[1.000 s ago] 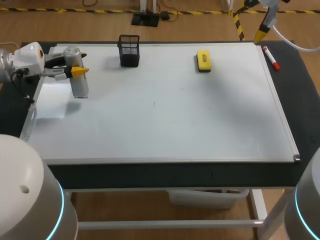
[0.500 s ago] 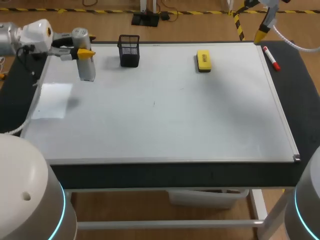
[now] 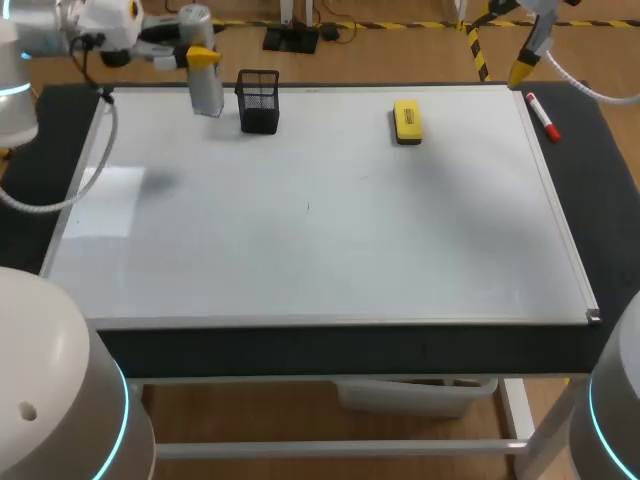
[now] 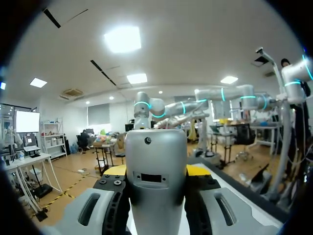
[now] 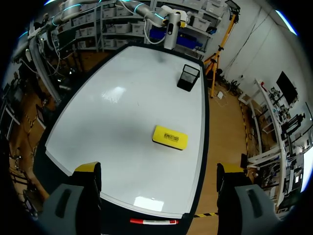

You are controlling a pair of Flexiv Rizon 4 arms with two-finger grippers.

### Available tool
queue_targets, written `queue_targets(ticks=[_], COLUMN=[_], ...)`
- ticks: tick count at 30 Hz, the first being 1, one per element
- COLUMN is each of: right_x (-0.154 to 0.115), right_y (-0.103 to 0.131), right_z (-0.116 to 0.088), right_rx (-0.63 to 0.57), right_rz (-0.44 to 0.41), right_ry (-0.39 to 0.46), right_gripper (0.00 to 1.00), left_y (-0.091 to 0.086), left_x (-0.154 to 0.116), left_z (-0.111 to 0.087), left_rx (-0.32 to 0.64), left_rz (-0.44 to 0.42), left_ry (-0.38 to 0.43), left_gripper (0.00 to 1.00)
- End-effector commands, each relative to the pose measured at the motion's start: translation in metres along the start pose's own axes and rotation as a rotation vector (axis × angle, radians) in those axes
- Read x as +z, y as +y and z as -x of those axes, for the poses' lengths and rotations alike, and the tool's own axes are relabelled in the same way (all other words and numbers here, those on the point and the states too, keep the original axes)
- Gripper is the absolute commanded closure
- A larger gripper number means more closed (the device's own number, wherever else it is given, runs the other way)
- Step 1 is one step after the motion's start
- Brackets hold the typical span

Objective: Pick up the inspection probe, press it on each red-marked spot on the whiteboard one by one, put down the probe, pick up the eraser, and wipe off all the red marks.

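At the whiteboard's [image 3: 330, 230] far-left corner, left gripper [image 3: 200, 55] is clamping the probe [image 3: 206, 88] upright beside the mesh holder [image 3: 259, 102], presumably for stowing; right gripper [image 5: 157, 170] is hanging open, empty.

– Entry one, upper left of the head view?
– Left arm [image 3: 90, 20]: its white casing is showing an orange dot, and a thin cable [image 3: 113, 118] is hanging from it.
– Lower corners?
– Left base dome [image 3: 50, 400] and right base dome [image 3: 615, 400] are white, each glowing with a cyan ring.
– Fingers?
– Right gripper [image 5: 159, 169] is wearing grey fingers [image 5: 80, 196] with yellow tips.
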State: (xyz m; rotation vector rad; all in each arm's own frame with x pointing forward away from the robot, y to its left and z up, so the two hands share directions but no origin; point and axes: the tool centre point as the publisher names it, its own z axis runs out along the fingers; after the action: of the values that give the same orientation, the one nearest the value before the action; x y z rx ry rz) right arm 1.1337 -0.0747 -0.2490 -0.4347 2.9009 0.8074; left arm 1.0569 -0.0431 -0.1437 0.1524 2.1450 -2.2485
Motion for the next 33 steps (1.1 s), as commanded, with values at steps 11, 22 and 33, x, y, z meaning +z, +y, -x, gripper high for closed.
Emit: queue_targets(ticks=[11,22,33], right_x=[-0.001,-0.001,-0.001], right_y=[0.000,0.000,0.000], right_z=[-0.001,-0.001,-0.001], right_rx=[-0.001,-0.001,-0.001], right_rz=[-0.004,-0.004,-0.004], right_ry=[0.002,0.002,0.002], right_gripper=[0.00,0.00,0.00], left_y=[0.002,0.015,0.032], left_x=[0.044,0.056,0.050], left_z=[0.058,0.089,0.116], left_rx=[-0.031,-0.044,-0.054], left_rz=[-0.038,-0.043,-0.056], left_ry=[0.078,0.066,0.045], left_gripper=[1.00,1.00,1.00])
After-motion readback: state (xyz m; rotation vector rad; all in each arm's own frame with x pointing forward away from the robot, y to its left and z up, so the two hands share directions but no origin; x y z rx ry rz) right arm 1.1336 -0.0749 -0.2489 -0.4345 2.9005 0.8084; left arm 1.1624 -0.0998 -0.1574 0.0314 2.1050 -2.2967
